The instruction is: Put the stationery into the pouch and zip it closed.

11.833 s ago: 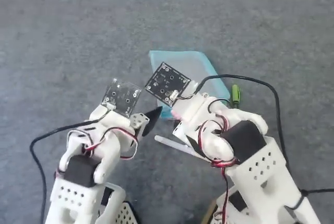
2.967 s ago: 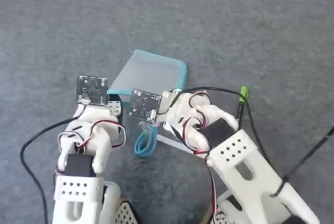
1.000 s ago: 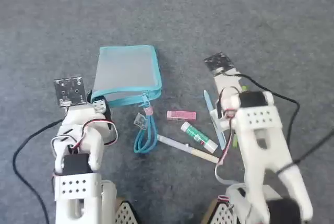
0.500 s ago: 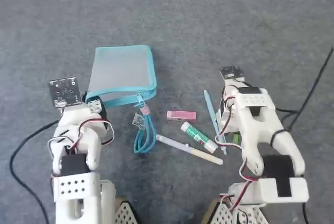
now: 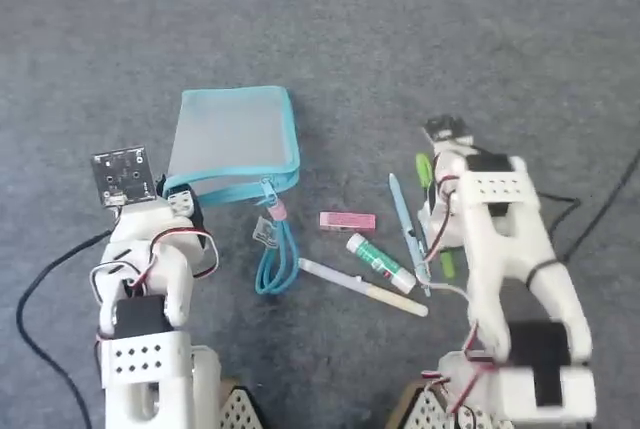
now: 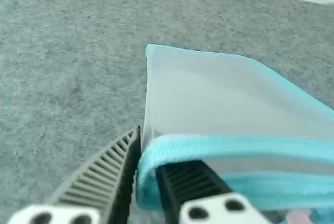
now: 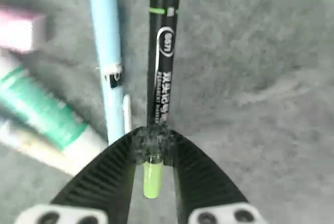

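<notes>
While the pouch (image 5: 235,144) lies flat on the grey mat (image 5: 520,59) left of centre, the left gripper (image 6: 148,153) is clamped on the near corner of its teal zip edge. A blue strap (image 5: 272,267) loops out from the zip end; to its right, apart from the pouch, lie the eraser (image 5: 347,221), glue stick (image 5: 380,257), white pencil (image 5: 360,286) and blue pen (image 5: 405,224). Right gripper (image 7: 152,138) is closed tight on the green-capped marker (image 7: 159,78), just beside the pen.

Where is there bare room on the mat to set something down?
Bare mat: the far strip beyond the pouch, and right of the green marker. Crowded: between pouch and marker, where eraser, glue stick and blue pen lie.
</notes>
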Controlling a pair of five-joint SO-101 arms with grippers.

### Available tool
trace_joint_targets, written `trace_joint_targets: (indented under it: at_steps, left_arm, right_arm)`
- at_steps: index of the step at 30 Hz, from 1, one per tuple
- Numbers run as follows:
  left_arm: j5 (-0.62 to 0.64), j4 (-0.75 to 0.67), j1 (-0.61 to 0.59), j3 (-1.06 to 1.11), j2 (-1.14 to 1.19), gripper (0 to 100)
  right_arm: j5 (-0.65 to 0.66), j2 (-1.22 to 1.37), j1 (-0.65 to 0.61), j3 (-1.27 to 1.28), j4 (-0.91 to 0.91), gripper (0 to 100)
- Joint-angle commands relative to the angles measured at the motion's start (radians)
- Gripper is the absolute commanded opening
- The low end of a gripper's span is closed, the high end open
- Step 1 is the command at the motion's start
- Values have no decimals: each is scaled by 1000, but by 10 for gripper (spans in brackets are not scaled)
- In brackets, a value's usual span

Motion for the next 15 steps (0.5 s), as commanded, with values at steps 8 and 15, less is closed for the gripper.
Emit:
trace_joint_targets:
  at_steps: [8,15]
  left_arm:
    - [14,-164,58,30,21,12]
    - [12,-166,61,31,23,12]
  right_arm:
    - [170,-433,-320,-342,510,6]
    - [166,-344,-575,-345,503,6]
